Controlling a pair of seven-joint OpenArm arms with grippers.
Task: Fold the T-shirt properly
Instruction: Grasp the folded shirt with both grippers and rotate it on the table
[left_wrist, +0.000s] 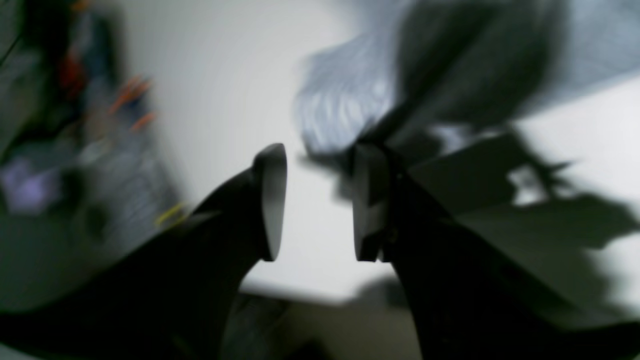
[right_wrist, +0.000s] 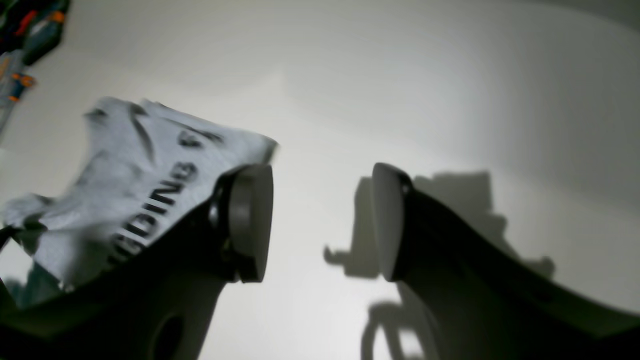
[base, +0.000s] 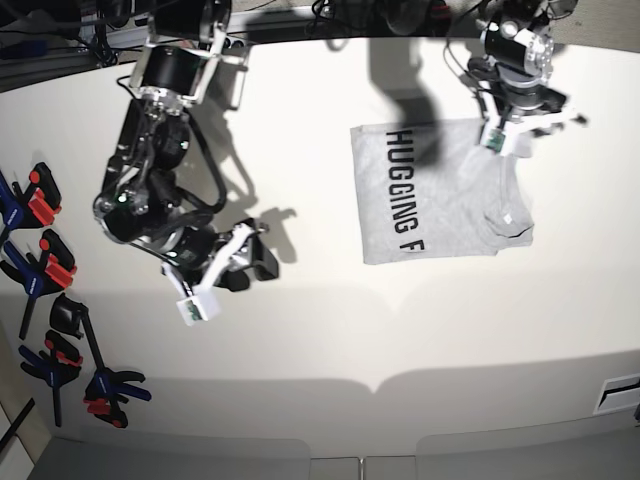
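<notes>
the tabletop (base: 330, 330), white and broad, carries the whole scene; its bare central span leaves room for laying cloth flat. the t-shirt (base: 440, 195) lies on the far side of it, toward the left arm, well apart from the right arm. it is already partly folded into a rough rectangle, judged to be midway through the task: one side is turned in, so the black lettering, running along one edge of the rectangle, is cut short, and a bunched sleeve or hem forms a darker fold at the corner opposite the lettering. the cloth is light heather-grey, soft and lightly creased, likely to slump when lifted.

the left gripper (left_wrist: 320, 200) hangs over the edge of the t-shirt furthest from the lettering. its jaws stand moderately apart with bare tabletop visible between them and no cloth held; grey fabric lies just beyond the tips, blurred. this placement suits either a fresh release or a new grasp of that edge, though which cannot be told.

the right gripper (right_wrist: 325, 220) hovers low over bare tabletop beside the garment, jaws wide and empty, apparently parked clear of the fold.

a row of clamps (base: 45, 300), blue and black with orange tips, lies along the tabletop's margin beyond the right arm, apart from the work.
</notes>
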